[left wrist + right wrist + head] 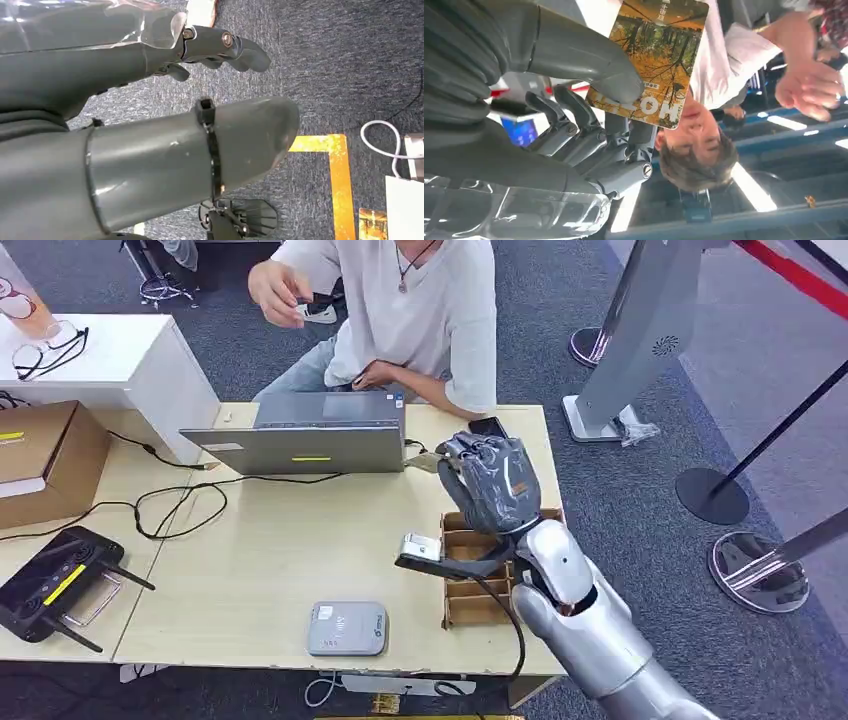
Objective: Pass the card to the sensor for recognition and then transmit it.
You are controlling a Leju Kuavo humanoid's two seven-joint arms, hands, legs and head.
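My right hand [492, 483] is raised above the table's right side, in front of the laptop's right corner. It pinches a card [653, 62] printed with orange autumn trees between the thumb [574, 52] and the fingers; from above the card [425, 462] shows edge-on at the hand's left. The sensor, a flat grey reader [346, 628], lies near the table's front edge, below and left of the hand. My left hand [200, 100] hangs over carpet with thumb and fingers apart, holding nothing.
A person [420, 310] sits behind the table with one hand [278, 290] raised. A grey laptop [310, 435], a phone [488, 427], a compartmented cardboard tray [475, 585], loose cables [180, 505], a black controller [55, 582] and a cardboard box [40, 455] share the table [250, 570].
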